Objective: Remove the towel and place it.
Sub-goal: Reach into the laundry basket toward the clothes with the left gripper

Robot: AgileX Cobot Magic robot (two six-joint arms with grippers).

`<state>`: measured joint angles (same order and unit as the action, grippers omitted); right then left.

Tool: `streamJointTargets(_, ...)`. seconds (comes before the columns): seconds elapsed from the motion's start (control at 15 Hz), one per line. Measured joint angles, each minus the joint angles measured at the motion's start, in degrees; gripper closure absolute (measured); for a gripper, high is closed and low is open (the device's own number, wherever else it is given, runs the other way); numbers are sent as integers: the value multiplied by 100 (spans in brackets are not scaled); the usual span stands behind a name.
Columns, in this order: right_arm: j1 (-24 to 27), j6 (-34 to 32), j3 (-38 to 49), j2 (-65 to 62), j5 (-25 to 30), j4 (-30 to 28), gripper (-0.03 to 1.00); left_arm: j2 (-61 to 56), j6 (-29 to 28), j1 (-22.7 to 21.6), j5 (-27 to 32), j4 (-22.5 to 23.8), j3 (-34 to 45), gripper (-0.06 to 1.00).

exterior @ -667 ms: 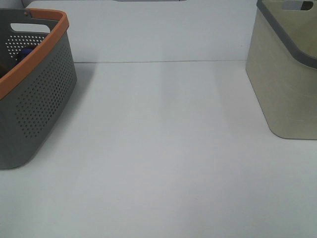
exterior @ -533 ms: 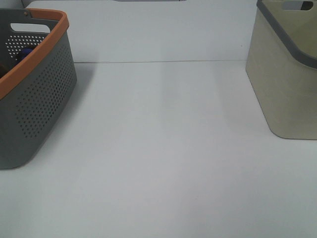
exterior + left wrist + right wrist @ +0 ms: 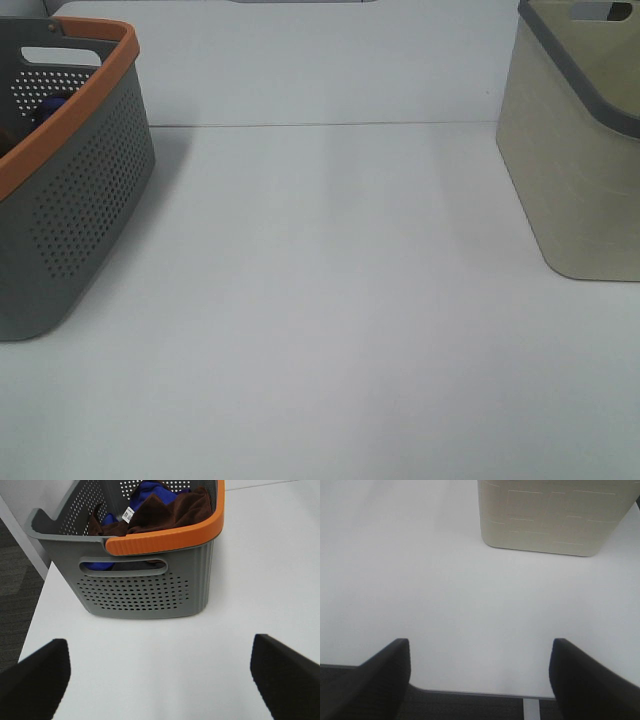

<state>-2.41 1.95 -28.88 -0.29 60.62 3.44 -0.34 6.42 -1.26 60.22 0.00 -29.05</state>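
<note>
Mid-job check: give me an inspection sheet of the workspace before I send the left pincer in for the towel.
Surface: white table; nothing lies between the two baskets in the high view.
Job's things: dark brown towel bunched inside the grey basket with the orange rim, white label showing; not yet removed.
Clutter: blue cloth in the same basket, partly covered by the towel; beige basket on the right of the table.
Grippers: left pincer open, empty, short of the grey basket; right pincer open, empty, facing the beige basket.
Cables: nothing seen.
Surroundings: dark floor past the table edge.
</note>
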Motion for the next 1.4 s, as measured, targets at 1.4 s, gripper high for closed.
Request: streamJointTargets(1.4,6,0,0,0,0,0,21,0,17,0,0,-160,0,-4)
